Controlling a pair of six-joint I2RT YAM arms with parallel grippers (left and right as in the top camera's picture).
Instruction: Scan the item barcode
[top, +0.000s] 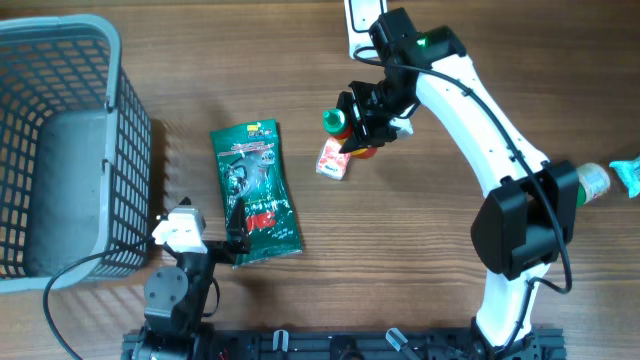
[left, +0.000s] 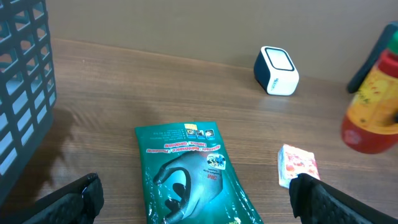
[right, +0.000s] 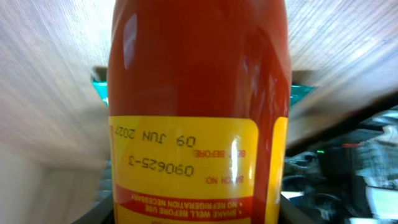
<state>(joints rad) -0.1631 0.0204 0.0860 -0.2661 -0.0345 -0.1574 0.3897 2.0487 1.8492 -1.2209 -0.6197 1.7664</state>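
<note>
A red sauce bottle (top: 358, 148) with a green cap and a yellow label hangs above the table, and my right gripper (top: 372, 112) is shut on it. In the right wrist view the bottle (right: 199, 93) fills the frame, its date print upside down. No barcode shows on that side. The white and dark-blue scanner (top: 358, 22) stands at the table's far edge, just beyond the bottle; the left wrist view has the scanner (left: 277, 70) left of the bottle (left: 372, 109). My left gripper (top: 208, 232) stands open over the near end of a green glove packet (left: 189, 174).
A grey mesh basket (top: 130, 150) takes up the left side. The green glove packet (top: 255, 190) lies in the middle, and a small pink and white packet (top: 333, 160) lies under the held bottle. A clear bottle and a teal item (top: 605, 180) lie at the right edge.
</note>
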